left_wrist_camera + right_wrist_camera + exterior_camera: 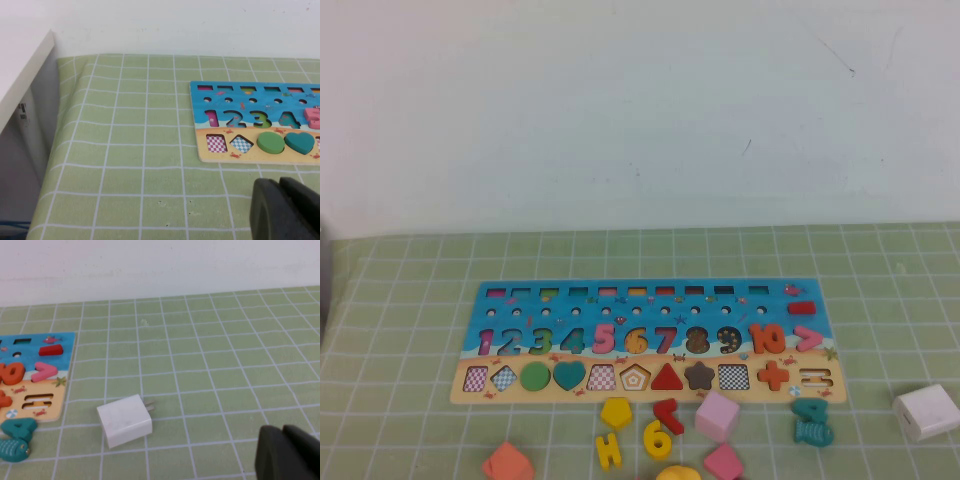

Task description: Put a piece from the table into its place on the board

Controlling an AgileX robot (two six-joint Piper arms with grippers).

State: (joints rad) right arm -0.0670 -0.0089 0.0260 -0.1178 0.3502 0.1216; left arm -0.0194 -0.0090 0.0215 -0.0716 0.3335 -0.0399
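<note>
Left gripper (281, 209): seen only in the left wrist view, as two dark fingers pressed together with just a thin seam between them. It is clenched on nothing and stays above the bare green cloth, near the board's left end but apart from it.

Right gripper (284, 454): seen only in the right wrist view, fingers also closed against each other, empty. It is above open cloth, well apart from the white charger (125, 420).

Board (645, 340): lies flat in the middle of the checked tablecloth (400, 300). Only numbers 5 and 10 sit in the middle row. In the lowest row the green circle (535, 376), teal heart (568, 375), red triangle (666, 377), brown flower and orange plus are filled; several slots show only a checker pattern.

Loose pieces: all lie on the near side of the board, on the cloth. Yellow hexagon (616, 411) is just beside the board's near edge, with the red 7 (668, 414) next to it. Pink cube (717, 416) stands to their right. Yellow 6 (658, 439) and yellow H-like piece (608, 450) are nearer. Orange block (507, 463) is at the left, teal 4 and fish (811, 421) at the right.

Open room: wide bare cloth left of the board and behind it up to the white wall (640, 110). The charger lies right of the board.
</note>
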